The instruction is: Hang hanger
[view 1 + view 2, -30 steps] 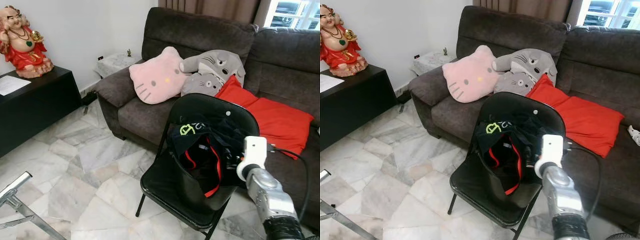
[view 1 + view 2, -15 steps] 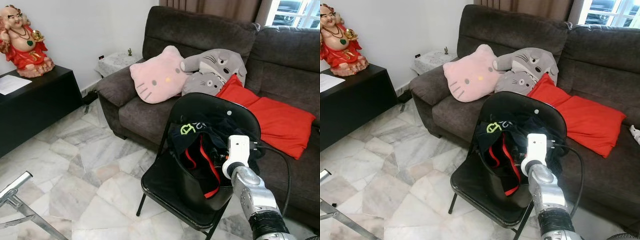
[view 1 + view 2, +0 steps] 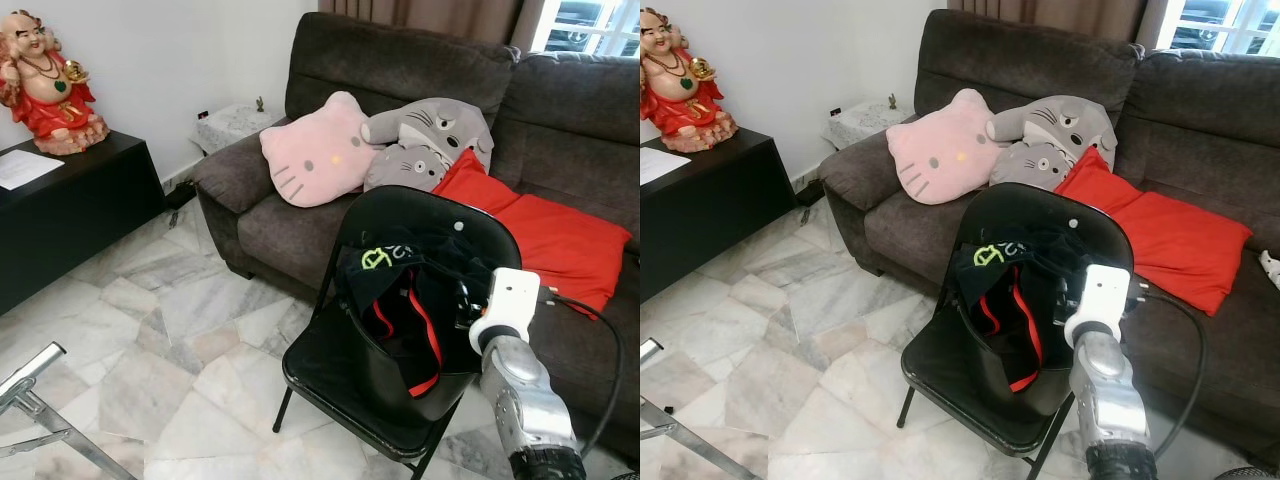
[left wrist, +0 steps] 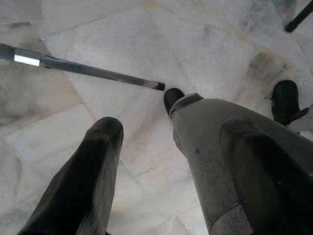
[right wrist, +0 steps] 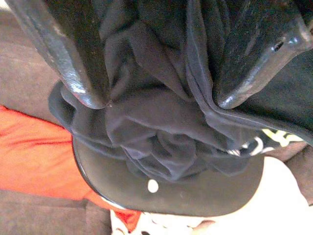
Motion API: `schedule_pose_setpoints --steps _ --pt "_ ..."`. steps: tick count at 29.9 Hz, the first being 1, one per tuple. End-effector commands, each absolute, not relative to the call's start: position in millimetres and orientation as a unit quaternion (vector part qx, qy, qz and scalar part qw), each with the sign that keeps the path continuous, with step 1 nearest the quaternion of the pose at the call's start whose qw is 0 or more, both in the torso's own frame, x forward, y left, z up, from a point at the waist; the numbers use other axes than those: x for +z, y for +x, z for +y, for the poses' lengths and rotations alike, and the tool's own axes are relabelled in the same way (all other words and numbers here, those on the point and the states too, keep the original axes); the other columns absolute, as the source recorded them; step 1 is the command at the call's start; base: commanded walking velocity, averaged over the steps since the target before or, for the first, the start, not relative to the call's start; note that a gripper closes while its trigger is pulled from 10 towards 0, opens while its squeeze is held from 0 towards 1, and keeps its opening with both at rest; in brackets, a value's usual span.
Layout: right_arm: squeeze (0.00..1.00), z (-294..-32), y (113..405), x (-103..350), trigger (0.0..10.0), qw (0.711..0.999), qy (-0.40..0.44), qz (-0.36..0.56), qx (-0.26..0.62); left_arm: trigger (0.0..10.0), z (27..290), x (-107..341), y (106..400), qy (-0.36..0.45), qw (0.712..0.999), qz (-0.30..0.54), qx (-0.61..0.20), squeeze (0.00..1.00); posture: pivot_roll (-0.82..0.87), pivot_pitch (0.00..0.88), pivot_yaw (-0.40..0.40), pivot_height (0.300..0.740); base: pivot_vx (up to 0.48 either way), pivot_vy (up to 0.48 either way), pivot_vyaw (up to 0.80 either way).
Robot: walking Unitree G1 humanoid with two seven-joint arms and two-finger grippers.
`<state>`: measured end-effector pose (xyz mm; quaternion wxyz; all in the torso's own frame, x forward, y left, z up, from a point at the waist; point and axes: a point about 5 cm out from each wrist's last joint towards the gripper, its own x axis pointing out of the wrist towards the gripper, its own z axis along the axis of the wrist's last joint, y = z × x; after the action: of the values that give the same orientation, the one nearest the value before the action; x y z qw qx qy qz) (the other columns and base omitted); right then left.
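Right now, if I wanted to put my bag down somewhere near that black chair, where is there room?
The marble floor between the black cabinet and the folding chair is bare. The chair's front seat edge is free too. Its back half is crowded by the bunched black garment, with the right end effector at it. The sofa holds cushions.

Bright daylight — window (image 3: 590, 25) overexposed, frames sharp.

Black garment (image 3: 410, 300) with red trim, black chair (image 3: 330, 375), red cushion (image 3: 550, 235).
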<state>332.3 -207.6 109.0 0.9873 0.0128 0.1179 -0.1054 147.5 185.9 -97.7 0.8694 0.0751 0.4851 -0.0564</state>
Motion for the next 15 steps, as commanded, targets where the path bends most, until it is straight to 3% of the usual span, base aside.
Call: schedule_pose_setpoints --steps 1,15 --pt "0.0 -203.6 328.5 101.7 10.0 0.986 0.022 0.143 -0.083 10.0 186.1 -103.2 133.7 0.077 0.854 0.511 -0.065 0.0 -0.07 0.036 0.045 0.74 0.0 0.0 0.0" --pt "0.0 -200.3 334.0 103.3 10.0 0.986 0.011 0.155 -0.068 10.0 187.0 -103.2 133.3 0.079 0.853 0.511 -0.065 0.0 -0.07 0.033 0.048 0.74 0.0 0.0 0.0"
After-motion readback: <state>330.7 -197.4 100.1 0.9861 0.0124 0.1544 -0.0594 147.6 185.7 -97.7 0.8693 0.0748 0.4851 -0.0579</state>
